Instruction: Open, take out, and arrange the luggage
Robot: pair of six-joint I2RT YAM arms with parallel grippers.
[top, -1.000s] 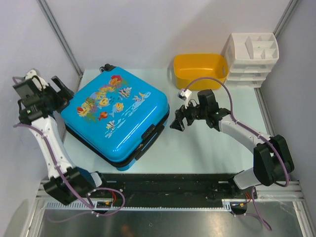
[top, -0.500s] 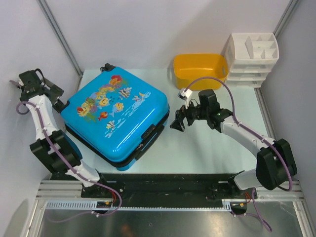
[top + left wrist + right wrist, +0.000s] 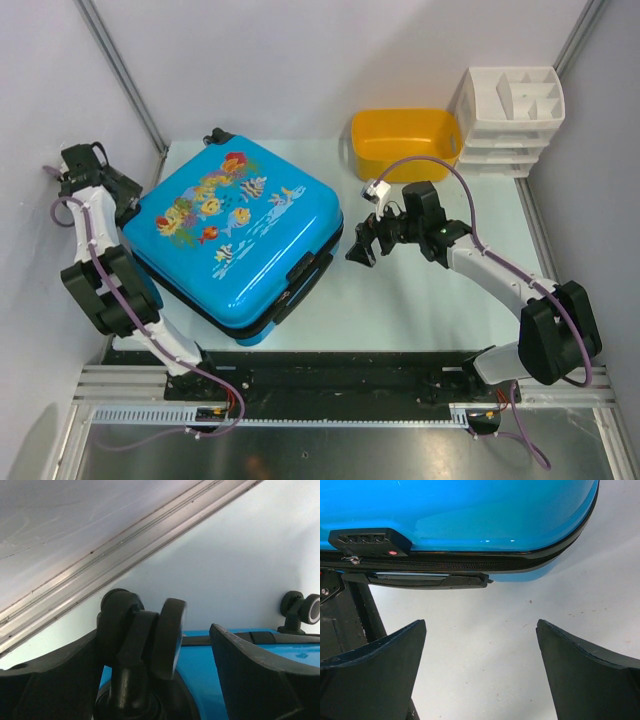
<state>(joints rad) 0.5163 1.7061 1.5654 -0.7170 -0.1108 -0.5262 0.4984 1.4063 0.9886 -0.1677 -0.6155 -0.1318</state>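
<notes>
White panel walls (image 3: 300,60) close off the work cell on three sides, and a pale table (image 3: 420,300) forms the work surface.

1. Task item. I see the luggage (image 3: 235,230) lying flat on the left half of the table, fish print facing up. It is turned at an angle to the table edges and its shell is closed. The right wrist view shows the black zipper band (image 3: 520,562) running unbroken along the seam. A combination lock (image 3: 367,539) sits on the seam, and a flat carry handle (image 3: 420,580) lies just below it.

2. Left gripper (image 3: 154,630). I have it at the far-left corner of the luggage. Its fingers (image 3: 250,680) stand wide apart. One black caster wheel (image 3: 145,640) rises between them, with a clear gap to the right-hand finger. I cannot tell whether the left-hand finger touches the wheel. A second wheel (image 3: 302,610) shows further along the same edge, against the wall. A metal frame post (image 3: 125,550) crosses the view above.

3. Right gripper (image 3: 357,242). I have it well above the table, just beside the right corner of the luggage and pointing at it. Its jaws are spread wide and hold nothing. Bare table shows between them, apart from the shell.

4. Other items. A yellow tub (image 3: 405,140) stands at the far edge of the table. A white drawer organiser (image 3: 510,120) stands just beside it in the far-right corner.
</notes>
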